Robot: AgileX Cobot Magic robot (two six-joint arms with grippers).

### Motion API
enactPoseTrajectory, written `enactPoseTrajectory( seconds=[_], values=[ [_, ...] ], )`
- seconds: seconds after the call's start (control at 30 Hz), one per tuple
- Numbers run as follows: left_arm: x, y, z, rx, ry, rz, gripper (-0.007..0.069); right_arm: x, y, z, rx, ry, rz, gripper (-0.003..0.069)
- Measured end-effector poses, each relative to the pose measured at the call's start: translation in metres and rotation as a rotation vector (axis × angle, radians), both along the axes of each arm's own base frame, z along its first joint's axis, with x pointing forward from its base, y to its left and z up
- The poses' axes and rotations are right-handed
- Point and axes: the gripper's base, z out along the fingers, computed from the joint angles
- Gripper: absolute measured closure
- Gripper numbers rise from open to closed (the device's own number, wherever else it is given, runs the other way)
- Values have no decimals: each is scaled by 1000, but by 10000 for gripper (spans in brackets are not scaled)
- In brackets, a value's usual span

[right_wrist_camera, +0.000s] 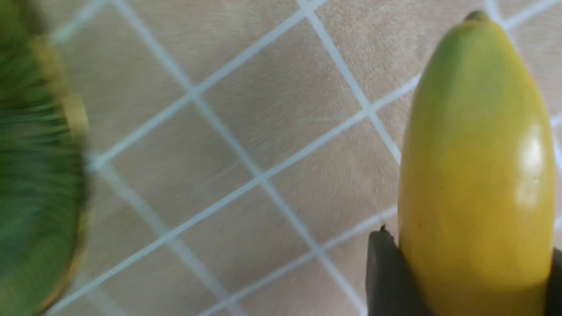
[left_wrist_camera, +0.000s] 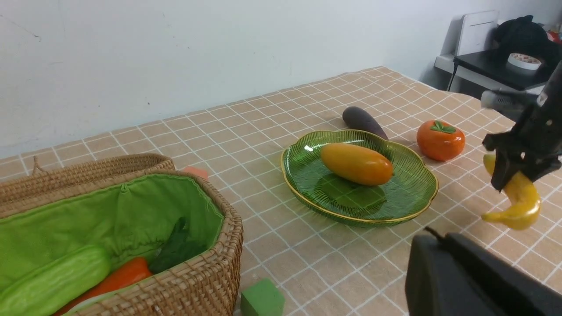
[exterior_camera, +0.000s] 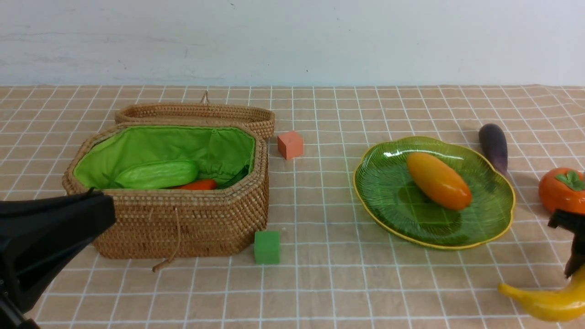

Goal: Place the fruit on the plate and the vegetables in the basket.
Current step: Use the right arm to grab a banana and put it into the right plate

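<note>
My right gripper [exterior_camera: 573,269] is shut on the curved yellow banana [exterior_camera: 544,304], low over the cloth at the front right; its fingers [right_wrist_camera: 386,272] press both sides of the banana [right_wrist_camera: 478,175]. The green ribbed plate [exterior_camera: 411,210] holds the yellow-orange mango [exterior_camera: 438,180]. The persimmon [exterior_camera: 562,189] sits right of the plate and the purple eggplant [exterior_camera: 493,144] lies behind it. The open wicker basket [exterior_camera: 183,219] holds the cucumber [exterior_camera: 157,174] and carrot [exterior_camera: 199,184]. My left gripper [exterior_camera: 107,214] is shut and empty in front of the basket.
An orange cube [exterior_camera: 290,145] stands behind the basket's right end, and a green cube [exterior_camera: 267,246] sits at its front right corner. The basket's lid [exterior_camera: 196,113] lies open behind it. A white wall runs along the back of the table.
</note>
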Motion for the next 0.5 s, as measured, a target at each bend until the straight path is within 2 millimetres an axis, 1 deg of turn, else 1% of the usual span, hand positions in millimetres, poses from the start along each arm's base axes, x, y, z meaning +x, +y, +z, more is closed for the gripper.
enactPoseTrajectory(
  seconds=[0.03,0.07,0.1,0.13,0.17,0.2,0.23,0.27,0.3,0.43,0.5],
  values=[
    [0,0,0,-2,-2,0,625,-1,6,15,11,-48,4,351],
    [0,0,0,-2,-2,0,625,-2,8,18,14,-58,5,351],
    [2,-1,0,-2,-2,0,625,0,21,37,39,-134,22,351],
    [2,-2,0,-1,-2,0,625,3,27,44,49,-177,32,351],
    [2,-2,0,-1,-1,0,625,10,37,51,66,-226,47,351],
    [2,-2,0,-1,-1,0,625,19,45,53,81,-264,56,351],
    [2,-2,0,-1,-1,0,625,20,46,55,83,-273,58,351],
    [2,-2,0,-1,-1,0,625,32,55,52,102,-288,71,351],
    [2,-2,0,-1,-1,0,625,41,59,48,110,-289,76,351],
    [2,-2,0,0,0,0,625,73,62,28,118,-256,79,351],
    [2,-2,0,0,0,0,625,81,61,22,119,-246,79,347]
  ],
)
